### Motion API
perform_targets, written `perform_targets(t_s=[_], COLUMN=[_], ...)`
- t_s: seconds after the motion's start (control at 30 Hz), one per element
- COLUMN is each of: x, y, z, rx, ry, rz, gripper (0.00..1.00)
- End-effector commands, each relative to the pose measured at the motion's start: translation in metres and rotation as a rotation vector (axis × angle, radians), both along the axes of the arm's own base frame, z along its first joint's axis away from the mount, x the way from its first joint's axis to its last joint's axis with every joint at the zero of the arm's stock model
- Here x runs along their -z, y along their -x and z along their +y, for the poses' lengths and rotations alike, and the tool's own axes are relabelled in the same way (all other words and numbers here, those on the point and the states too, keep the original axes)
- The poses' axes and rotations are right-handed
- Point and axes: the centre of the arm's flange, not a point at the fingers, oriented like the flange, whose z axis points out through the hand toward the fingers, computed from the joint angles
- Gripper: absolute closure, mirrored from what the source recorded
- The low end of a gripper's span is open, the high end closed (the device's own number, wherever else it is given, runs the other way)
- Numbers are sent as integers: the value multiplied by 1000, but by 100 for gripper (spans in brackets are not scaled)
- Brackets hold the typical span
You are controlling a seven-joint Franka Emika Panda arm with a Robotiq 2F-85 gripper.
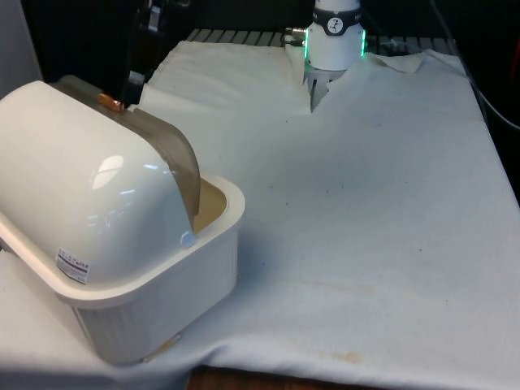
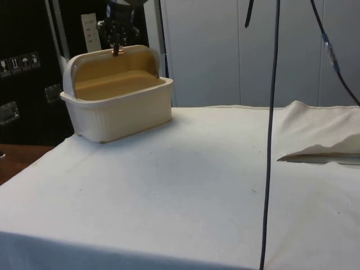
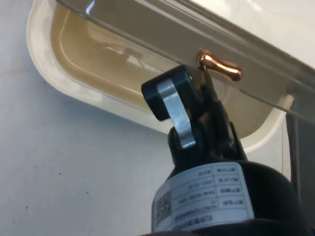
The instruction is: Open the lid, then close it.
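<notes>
A cream bread box [image 1: 175, 280] stands at the front view's left with its domed back to that camera. Its smoky roll lid [image 1: 177, 156] is pushed up and back, so the tan inside [image 2: 112, 84] lies open in the side view. A small copper handle [image 3: 220, 68] sits on the lid's edge, high above the box's opening [image 2: 116, 51]. My black gripper [image 3: 203, 81] comes down from above and only touches this handle. In the front view the gripper [image 1: 130, 83] is just behind the box's top, next to the handle [image 1: 110, 101].
The white cloth [image 1: 366, 227] covers the table to the front view's right of the box. Another arm reaches down at the far end. A dark cable [image 2: 270, 140] hangs through the side view, near a raised fold in the cloth [image 2: 315, 152].
</notes>
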Motion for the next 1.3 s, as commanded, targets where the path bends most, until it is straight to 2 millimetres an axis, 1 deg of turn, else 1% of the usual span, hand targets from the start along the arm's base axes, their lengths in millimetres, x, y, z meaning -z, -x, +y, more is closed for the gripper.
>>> perform_targets(t_s=[0.0,0.13,0.4,0.43,0.47,0.67,0.7,0.77,0.83,1.27], x=[1,-1,-15,-13,-18,-31,-28,-37,-41,-41], y=[-2,-3,-8,-7,-9,-11,-11,-13,-13,-14], z=[-1,-1,-4,-3,-4,-5,-4,-5,-5,-8], rx=[14,17,57,44,61,79,65,87,93,118], ry=[-3,-3,-4,-8,-3,-7,-11,-8,-10,-24], rz=[-12,-11,-47,-43,-53,-77,-75,-89,-99,-115], gripper=[100,100,100,100,100,100,100,100,100,100])
